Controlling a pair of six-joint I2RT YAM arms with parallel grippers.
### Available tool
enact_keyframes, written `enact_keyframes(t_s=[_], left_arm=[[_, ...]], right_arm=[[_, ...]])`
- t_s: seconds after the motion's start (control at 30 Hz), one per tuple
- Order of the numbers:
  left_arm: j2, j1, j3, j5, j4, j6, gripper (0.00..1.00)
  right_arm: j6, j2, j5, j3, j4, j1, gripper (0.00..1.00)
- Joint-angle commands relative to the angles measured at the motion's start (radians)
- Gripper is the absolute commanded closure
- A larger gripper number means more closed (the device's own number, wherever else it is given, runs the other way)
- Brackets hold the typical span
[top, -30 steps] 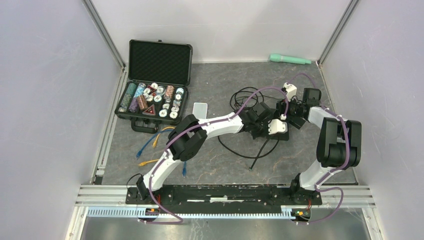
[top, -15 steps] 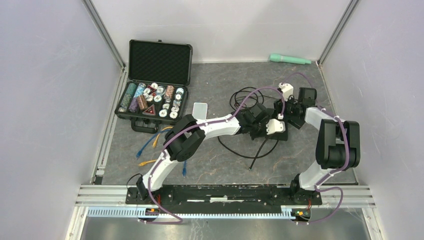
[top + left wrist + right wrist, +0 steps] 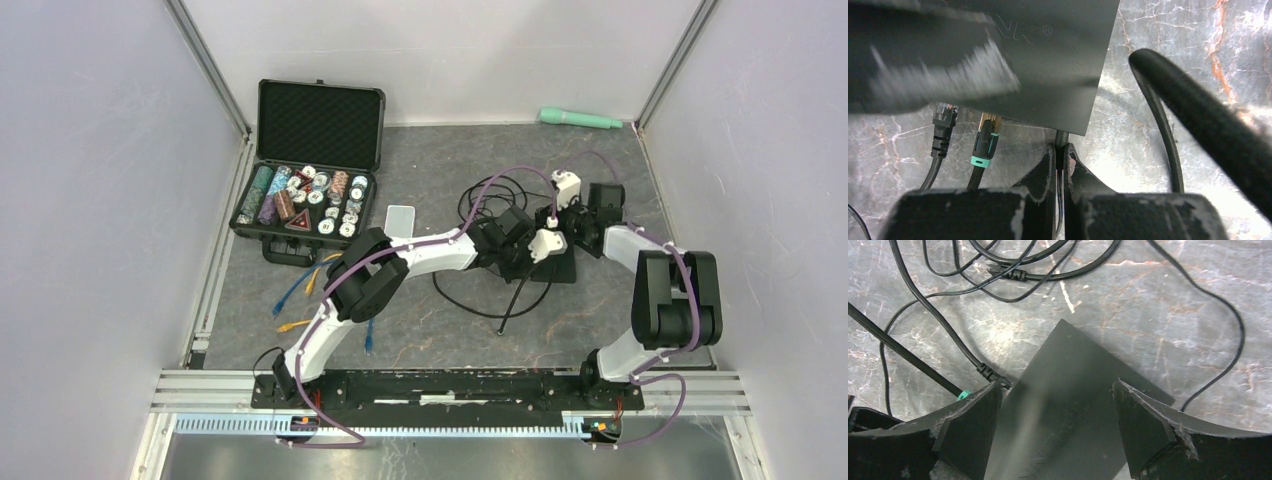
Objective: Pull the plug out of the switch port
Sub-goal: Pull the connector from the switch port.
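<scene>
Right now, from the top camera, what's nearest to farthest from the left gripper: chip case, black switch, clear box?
1. black switch, right at its fingertips.
2. clear box, to its left.
3. chip case, far left, toward the back.

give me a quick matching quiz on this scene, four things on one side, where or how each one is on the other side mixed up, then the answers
Things:
1. left tool
2. right tool
3. chip case
4. mint-green cylinder

States or places:
a. lying along the back wall
b. open, jaws on either side of the switch
c. lid up, at the far left of the table
d. shut on a thin black cable at the switch's edge

Pairs: 1-d, 2-b, 3-c, 4-a
</scene>
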State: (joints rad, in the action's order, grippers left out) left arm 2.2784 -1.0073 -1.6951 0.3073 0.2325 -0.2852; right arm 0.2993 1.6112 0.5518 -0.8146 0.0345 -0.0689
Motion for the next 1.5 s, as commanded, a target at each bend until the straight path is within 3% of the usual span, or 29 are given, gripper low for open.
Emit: enact_keyframes(t_s=[0.0, 0.2, 0.47, 1.1, 1.37, 1.47], left_arm=[[-0.048, -0.007, 0.017, -0.022, 0.011, 0.156, 0.98], [-0.051, -0.009, 0.034, -0.05, -0.01, 0.213, 0.98], [-0.051, -0.009, 0.025, -0.052, -0.012, 0.208, 0.98], [-0.088, -0.004, 0.109, -0.016, -0.073, 0.163, 0.98], [-0.084, -0.004, 0.108, 0.08, -0.058, 0.113, 0.98], [-0.084, 0.004, 0.137, 0.133, -0.08, 0.157, 0.98]], right_arm=[[-0.1, -0.08, -0.13, 0.087, -0.014, 0.063, 0.12], [-0.153, -0.214, -0.22, 0.154, -0.057, 0.039, 0.02], [-0.143, -0.297, -0.241, 0.182, 0.018, 0.038, 0.02], [-0.127, -0.173, -0.125, 0.2, 0.035, 0.029, 0.02], [-0.107, -0.07, -0.172, 0.189, 0.053, 0.035, 0.05], [-0.096, -0.039, -0.187, 0.187, 0.062, 0.035, 0.07]])
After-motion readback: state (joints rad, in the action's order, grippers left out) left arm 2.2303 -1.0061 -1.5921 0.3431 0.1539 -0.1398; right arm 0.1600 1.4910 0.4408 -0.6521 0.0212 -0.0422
